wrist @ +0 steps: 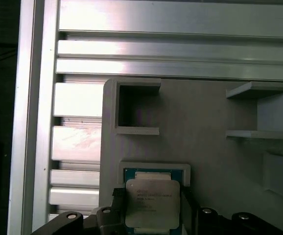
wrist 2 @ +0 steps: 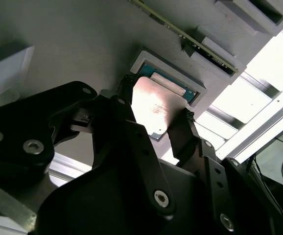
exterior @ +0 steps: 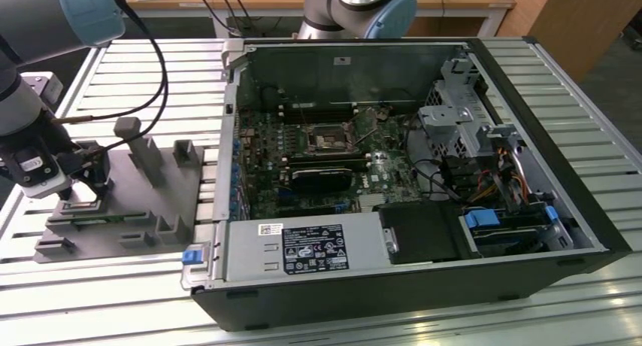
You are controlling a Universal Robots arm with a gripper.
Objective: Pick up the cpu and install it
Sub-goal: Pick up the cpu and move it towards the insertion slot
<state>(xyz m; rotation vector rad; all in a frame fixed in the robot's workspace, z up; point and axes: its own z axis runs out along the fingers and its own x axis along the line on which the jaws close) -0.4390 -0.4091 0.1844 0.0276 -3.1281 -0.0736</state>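
The cpu [wrist 2: 151,105], a thin square chip with a silvery top, sits between my gripper's two black fingers [wrist 2: 124,100] in its shallow pocket [wrist 2: 193,88] in the grey plastic tray [exterior: 131,210]. The chip lies flat within the pocket's rim. My gripper [exterior: 86,182] stands at the exterior view's left, over the tray, and is shut on the chip's two opposite edges. In the first wrist view the cpu [wrist: 153,203] partly covers the pocket. The dark socket [exterior: 331,139] with its metal frame lies on the motherboard inside the open computer case [exterior: 401,233].
The tray carries several upright posts and slots [exterior: 150,154] near my gripper. A slatted aluminium table [exterior: 150,75] bears everything. A long black card [exterior: 321,179] lies below the socket; cables and drive cages [exterior: 471,135] crowd the case's right. Another arm [exterior: 361,7] stands at the back.
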